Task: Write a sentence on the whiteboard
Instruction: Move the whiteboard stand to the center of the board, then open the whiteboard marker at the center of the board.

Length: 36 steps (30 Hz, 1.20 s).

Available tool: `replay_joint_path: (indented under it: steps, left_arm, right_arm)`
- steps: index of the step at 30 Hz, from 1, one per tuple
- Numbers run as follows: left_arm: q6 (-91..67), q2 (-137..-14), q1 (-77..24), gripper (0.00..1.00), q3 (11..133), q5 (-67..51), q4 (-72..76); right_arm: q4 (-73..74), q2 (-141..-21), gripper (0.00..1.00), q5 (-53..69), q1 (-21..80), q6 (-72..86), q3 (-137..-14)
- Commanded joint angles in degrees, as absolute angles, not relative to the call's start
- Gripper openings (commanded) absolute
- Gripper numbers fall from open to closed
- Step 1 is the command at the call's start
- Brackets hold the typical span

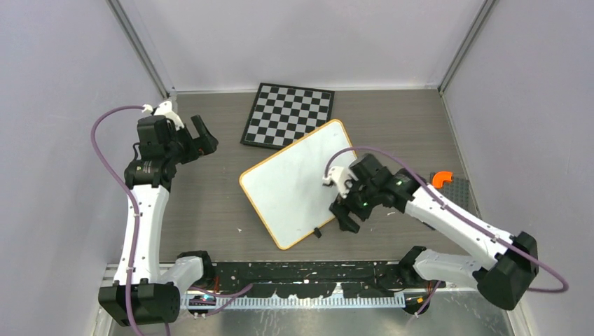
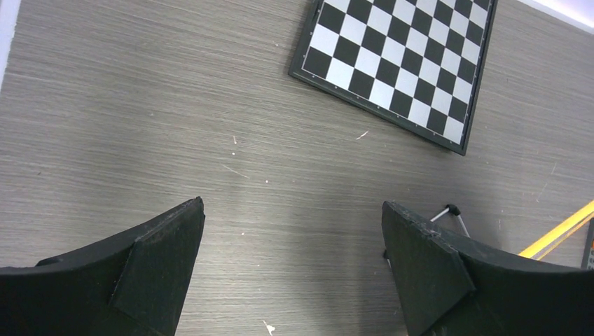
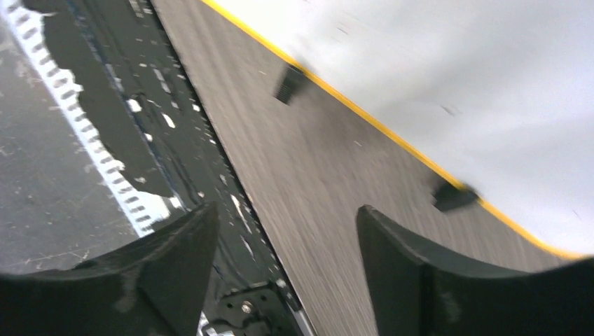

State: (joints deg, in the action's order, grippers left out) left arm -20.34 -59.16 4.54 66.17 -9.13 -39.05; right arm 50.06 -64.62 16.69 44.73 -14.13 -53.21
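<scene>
Two arms work at a grey wood-grain bench (image 1: pixel 210 210), seen from above. Largest on it is the whiteboard (image 1: pixel 294 182), lying flat and turned at an angle near the middle, with a thin orange rim and a blank face. Behind it, with one corner close to the board's far edge, lies a chessboard (image 1: pixel 287 115). The right gripper (image 1: pixel 347 218) hangs over the whiteboard's near right corner and hides that corner from above; its wrist view shows the jaws spread with nothing between them, above the strip of bench just off the board's near edge. The left gripper (image 2: pixel 291 210) is well apart from the board, at the far left, also spread wide and empty over bare bench. Two small black clips (image 3: pixel 454 196) sit on the board's near rim. A small orange object (image 1: pixel 441 178) lies at the right edge on a grey mat; what it is cannot be told. The dark end of a pen shows on the bench from under the right arm, so writing has likely not begun. To do this step well, the arm probably needs a marker gripped firmly and squarely, then lowered lightly onto the white face, clear of the rim and clips.
</scene>
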Motion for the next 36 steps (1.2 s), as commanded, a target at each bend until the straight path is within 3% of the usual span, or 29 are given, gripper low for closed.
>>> replay_joint_path:
  steps: [1, 9, 13, 22, 36]
  left_arm:
    - [-17.8, -58.5, 4.8, 1.0, 66.1, -12.5, -37.0]
    - [-14.5, -59.1, 4.8, 1.0, 66.0, -16.7, -36.6]
    - [-12.4, -58.9, 4.8, 1.0, 65.9, -18.3, -36.7]
    - [-10.7, -58.5, 4.7, 1.0, 65.3, -18.3, -37.1]
    - [-10.7, -59.4, 4.7, 1.0, 64.0, -18.0, -36.3]
  right_arm:
    - [58.9, -61.3, 0.86, 15.0, 31.9, -22.5, -56.9]
    - [66.7, -66.9, 0.85, 9.7, 7.5, -36.5, -56.4]
    - [65.0, -69.7, 0.85, 7.1, 1.4, -40.4, -55.8]
    - [61.5, -82.7, 0.6, 0.5, 0.8, -44.3, -56.8]
    - [48.3, -95.2, 0.49, -5.1, 0.8, -42.0, -53.1]
